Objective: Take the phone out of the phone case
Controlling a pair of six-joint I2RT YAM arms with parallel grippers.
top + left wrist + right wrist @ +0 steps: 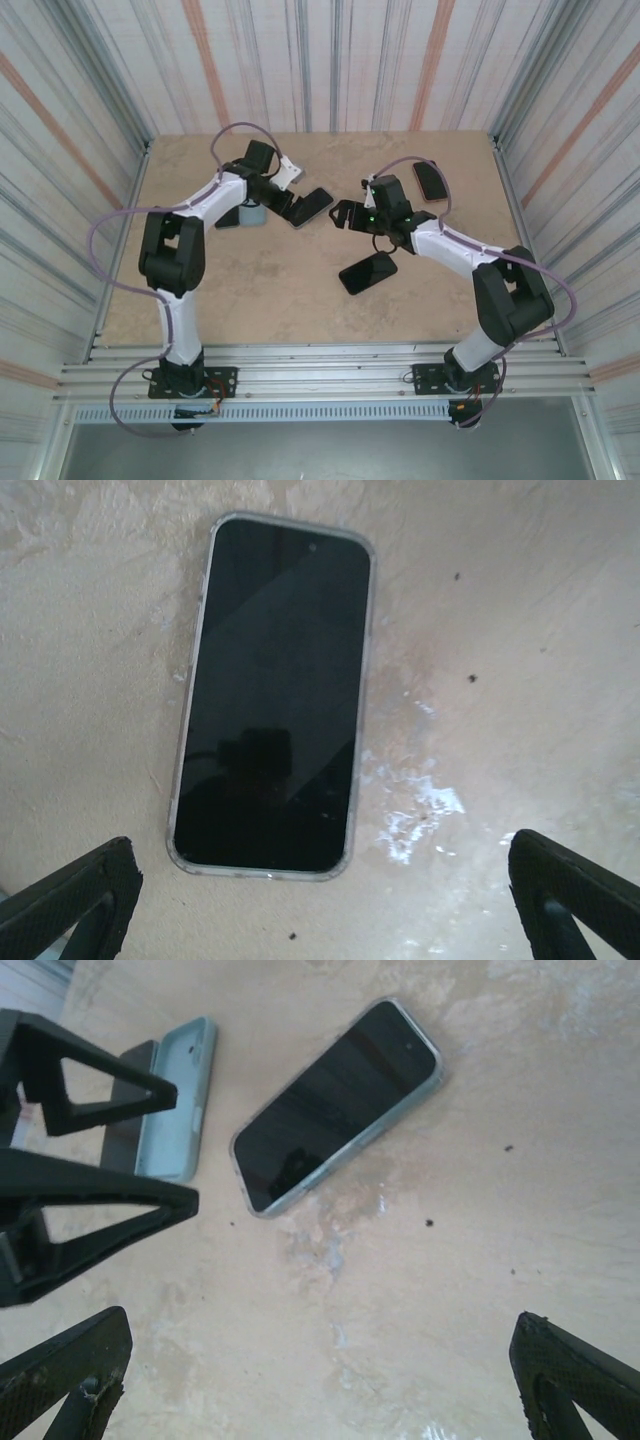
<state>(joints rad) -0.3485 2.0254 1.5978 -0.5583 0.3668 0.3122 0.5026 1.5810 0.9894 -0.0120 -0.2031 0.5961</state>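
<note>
The phone (pixel 270 695) lies flat and screen up on the desk (pixel 520 630), towards the far middle of it between the two arms, and it sits fully inside its clear case (pixel 362 730), whose rim shows all round the glass. Nothing has hold of it, so I judge the step in hand to be the approach and first grip. To do it well, one set of fingers should close across the short width and pinch the long edges of the case, low enough to catch the rim and not slide off the glass. The other set should then work at a corner, where a snug case lets go most easily, and peel rather than pull straight. Lying flat, the phone offers little underside to catch, so tipping one end up first would likely help. In the left wrist view the long axis runs nearly straight away from the camera with a slight lean, the front-camera end farthest off and the bottom end nearest. From above it lies on a diagonal from near left to far right. The left fingers (pixel 80 900) are spread wider than the phone and hold nothing. The right fingers (pixel 570 1370) are likewise wide apart and empty, a little farther off. A pale blue empty case (pixel 178 1100) lies beside the phone, and three more phones (pixel 367 272) (pixel 431 180) lie apart from it.
</note>
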